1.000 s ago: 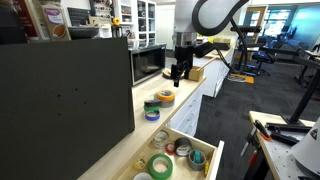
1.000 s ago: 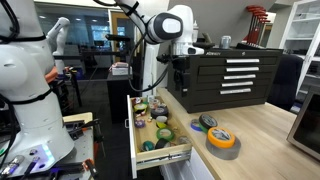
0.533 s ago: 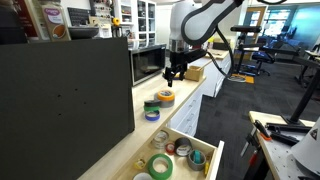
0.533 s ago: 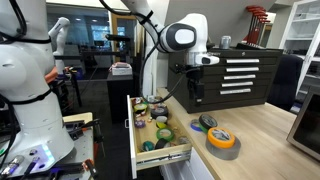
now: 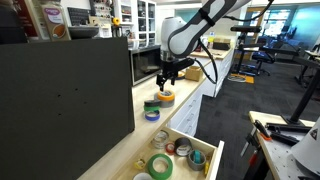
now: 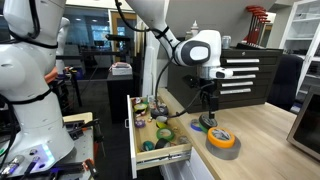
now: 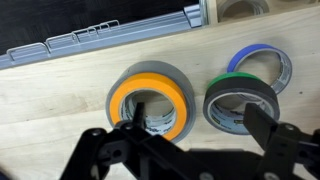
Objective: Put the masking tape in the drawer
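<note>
On the wooden bench (image 7: 60, 100), the tool (image 5: 167, 78) hangs spread above the masking tape (image 7: 150, 97), seemingly to straddle it, with the drawer (image 5: 184, 120) open nearby

A pale wooden countertop (image 5: 122, 146) carries a green-edged roll of tape (image 7: 222, 100) with a blue-edged roll of tape (image 7: 252, 50) just behind it, the two overlapping in the wrist view. In both exterior views they lie close together near the counter's edge (image 6: 207, 122). Drawer fronts with metal handles run along the counter's far side. A black microwave oven (image 5: 148, 63) stands further back on the counter, and a large flat black panel (image 5: 65, 100) fills the foreground. A black multi-drawer tool cabinet (image 6: 228, 75) stands in the background.
</note>
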Robot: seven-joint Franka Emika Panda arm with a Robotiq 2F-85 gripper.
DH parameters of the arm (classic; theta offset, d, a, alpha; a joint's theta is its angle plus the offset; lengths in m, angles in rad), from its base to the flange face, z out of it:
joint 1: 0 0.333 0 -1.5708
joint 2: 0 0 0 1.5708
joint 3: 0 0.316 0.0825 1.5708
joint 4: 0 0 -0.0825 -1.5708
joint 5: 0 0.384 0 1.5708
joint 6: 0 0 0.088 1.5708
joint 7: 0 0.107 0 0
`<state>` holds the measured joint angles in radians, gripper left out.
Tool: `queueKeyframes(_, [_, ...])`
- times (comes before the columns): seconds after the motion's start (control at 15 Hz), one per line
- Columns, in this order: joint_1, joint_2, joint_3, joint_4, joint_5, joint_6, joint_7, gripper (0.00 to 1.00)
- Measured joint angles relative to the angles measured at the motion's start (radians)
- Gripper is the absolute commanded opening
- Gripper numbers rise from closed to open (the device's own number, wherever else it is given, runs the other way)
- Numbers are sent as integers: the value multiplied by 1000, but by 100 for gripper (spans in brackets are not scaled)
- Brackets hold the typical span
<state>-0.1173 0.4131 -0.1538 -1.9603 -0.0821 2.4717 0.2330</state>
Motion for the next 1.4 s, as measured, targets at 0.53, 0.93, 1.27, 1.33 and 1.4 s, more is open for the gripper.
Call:
queueKeyframes(0.53, [-44,144,1,156,75,4,-107,100])
queueKeyframes(0.93, [-72,252,6,258,130,1,-149,100])
queueKeyframes(1.27, [-77,319,13,320,144,-2,-151,72])
queueKeyframes(1.33, [-80,327,16,329,149,-2,-153,67])
queueKeyframes(1.4, [-82,332,17,334,153,-2,-154,59])
